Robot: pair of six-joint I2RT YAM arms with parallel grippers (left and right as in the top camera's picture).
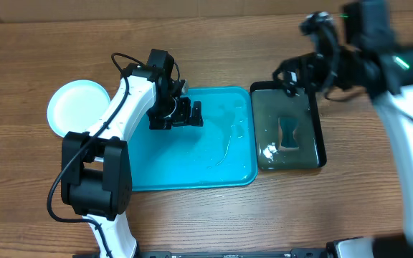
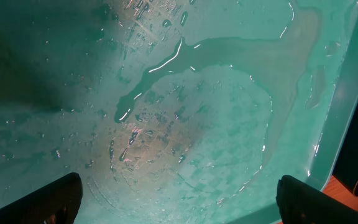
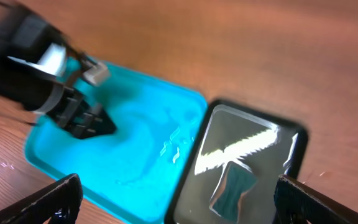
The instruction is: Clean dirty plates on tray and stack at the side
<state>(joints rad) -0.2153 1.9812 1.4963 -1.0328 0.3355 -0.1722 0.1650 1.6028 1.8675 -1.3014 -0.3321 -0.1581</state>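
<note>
The teal tray [image 1: 192,161] lies mid-table, wet, with puddles and no plate on it; it fills the left wrist view [image 2: 197,124] and shows in the right wrist view [image 3: 135,143]. A white plate [image 1: 76,107] sits on the table left of the tray. The lime green and light blue plates are not visible. My left gripper [image 1: 192,113] hangs open and empty low over the tray's upper left part [image 2: 179,208], also seen in the right wrist view [image 3: 82,118]. My right gripper [image 1: 292,77] is open and empty, raised above the far end of the basin [image 3: 179,202].
A black rectangular basin [image 1: 320,129] of murky water stands right of the tray, with a dark sponge [image 1: 289,134] lying in it; both show in the right wrist view, basin [image 3: 302,135] and sponge [image 3: 235,186]. Bare wooden table surrounds everything.
</note>
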